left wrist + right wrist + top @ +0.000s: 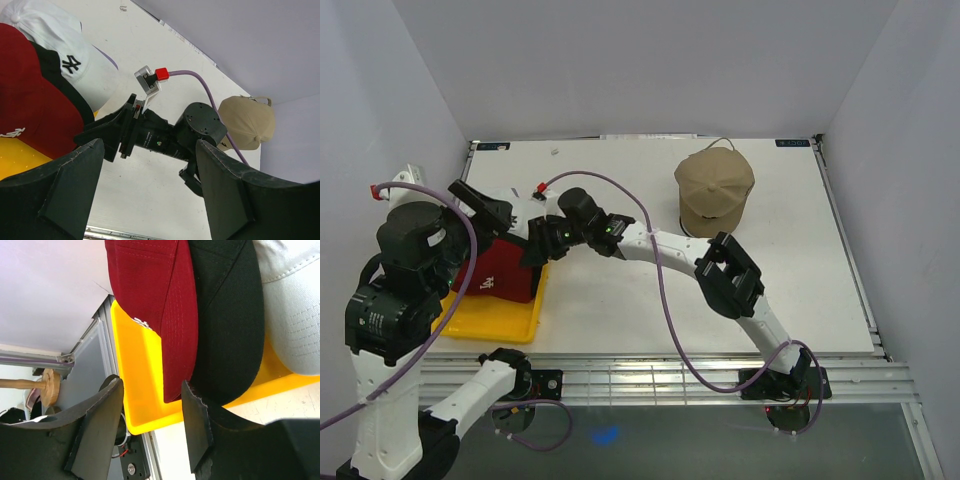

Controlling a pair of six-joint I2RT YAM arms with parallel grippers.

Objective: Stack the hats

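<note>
The hats lie overlapping in a yellow tray (500, 325) at the left. The red hat (155, 300) lies beside the black hat (225, 315), then the white hat (290, 305). In the left wrist view the red hat (30, 100), black hat (52, 70) and white hat (65, 50) with its black logo show, and a lavender brim (111, 59) peeks out behind. My right gripper (151, 385) is open, its jaws straddling the tray's wall (145, 390) by the red brim's tip. My left gripper (149, 145) is open and empty above the table, facing my right gripper (535, 250).
A tan cap (715, 190) sits on the table at the back right, also seen in the left wrist view (247, 122). My right arm (670, 250) stretches across the middle of the white table. Walls close the table's left, back and right sides.
</note>
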